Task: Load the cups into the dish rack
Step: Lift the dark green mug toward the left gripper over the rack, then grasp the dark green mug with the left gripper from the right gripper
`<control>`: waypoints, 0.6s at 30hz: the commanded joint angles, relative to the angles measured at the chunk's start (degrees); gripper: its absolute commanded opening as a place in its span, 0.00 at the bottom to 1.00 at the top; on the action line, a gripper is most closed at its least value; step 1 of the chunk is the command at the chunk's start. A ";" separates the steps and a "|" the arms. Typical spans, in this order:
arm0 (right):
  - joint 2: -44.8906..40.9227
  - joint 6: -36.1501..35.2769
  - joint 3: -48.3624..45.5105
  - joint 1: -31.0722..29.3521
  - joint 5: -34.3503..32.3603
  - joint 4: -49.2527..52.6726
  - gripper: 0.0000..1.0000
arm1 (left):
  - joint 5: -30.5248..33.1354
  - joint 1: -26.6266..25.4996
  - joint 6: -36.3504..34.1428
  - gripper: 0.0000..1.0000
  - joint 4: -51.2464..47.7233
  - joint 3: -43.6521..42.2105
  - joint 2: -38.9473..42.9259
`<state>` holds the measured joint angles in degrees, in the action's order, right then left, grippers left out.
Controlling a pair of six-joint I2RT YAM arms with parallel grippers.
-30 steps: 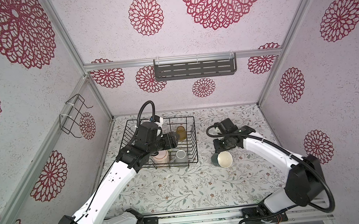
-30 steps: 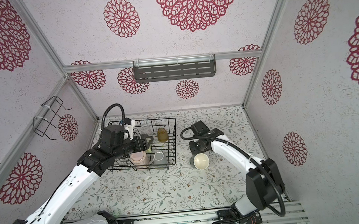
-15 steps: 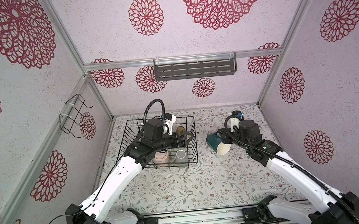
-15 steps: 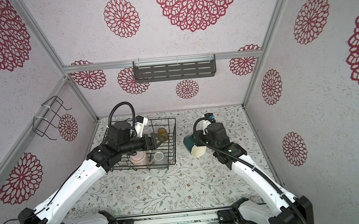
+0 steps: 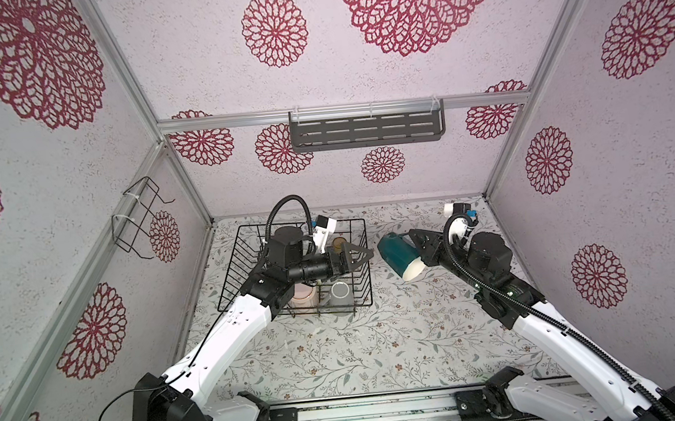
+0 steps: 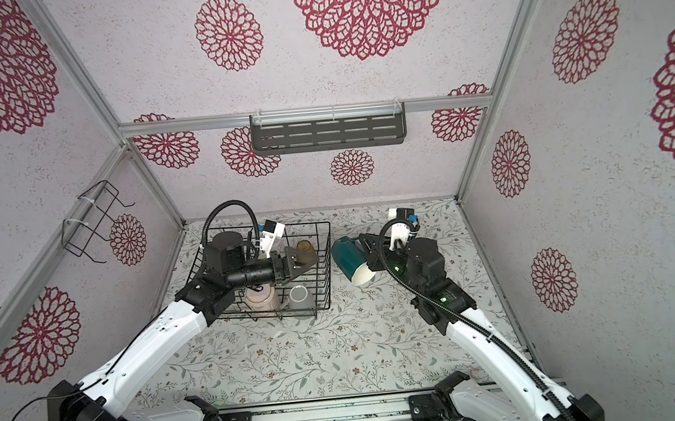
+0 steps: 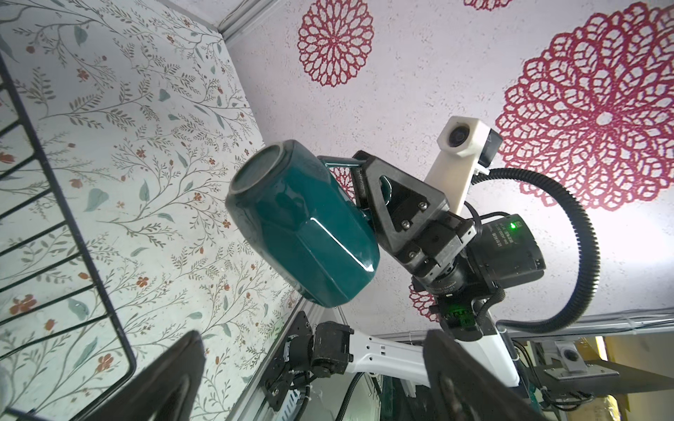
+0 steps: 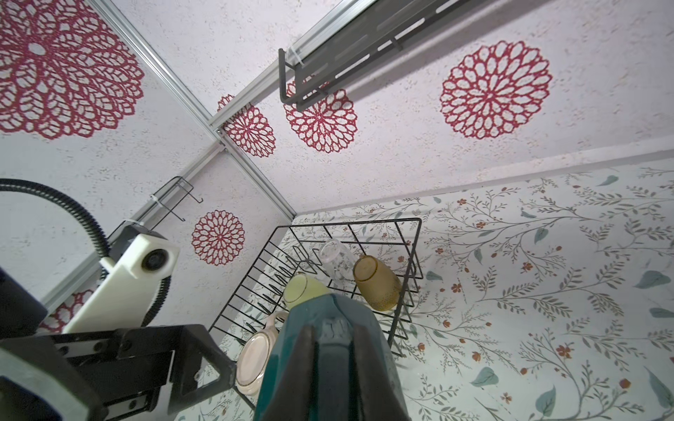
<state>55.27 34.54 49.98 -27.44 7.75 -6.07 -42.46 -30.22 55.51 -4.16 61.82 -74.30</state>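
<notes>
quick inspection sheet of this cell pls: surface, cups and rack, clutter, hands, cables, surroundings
surface: floral-print tabletop; no cup seen loose on it
job's things: black wire dish rack holds pale pink tumbler, grey mug, amber tumbler, clear glass, yellow-green mug; teal mug held tilted in the air beside the rack
clutter: nothing seen
hands: left hand open and empty at the rack's right edge; right hand shut on the teal mug's handle
cables: black ribbed hose loops at each wrist
surroundings: grey slotted metal shelf on back wall; bent black wire holder on left wall
</notes>
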 commanded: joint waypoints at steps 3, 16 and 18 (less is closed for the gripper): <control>-1.84 4.43 3.90 0.46 2.17 -6.95 0.00 | -4.07 -0.09 7.00 0.97 11.11 -1.18 -3.90; 0.54 4.55 7.67 0.68 5.26 2.05 0.00 | -11.19 -0.85 18.00 0.97 29.75 -3.50 -11.93; 1.53 5.48 8.48 0.72 6.81 2.33 0.00 | -12.32 -1.15 20.25 0.97 33.26 -3.51 -12.93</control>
<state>57.28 37.10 53.82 -27.11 11.62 1.91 -50.96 -30.76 70.24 18.65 58.83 -86.28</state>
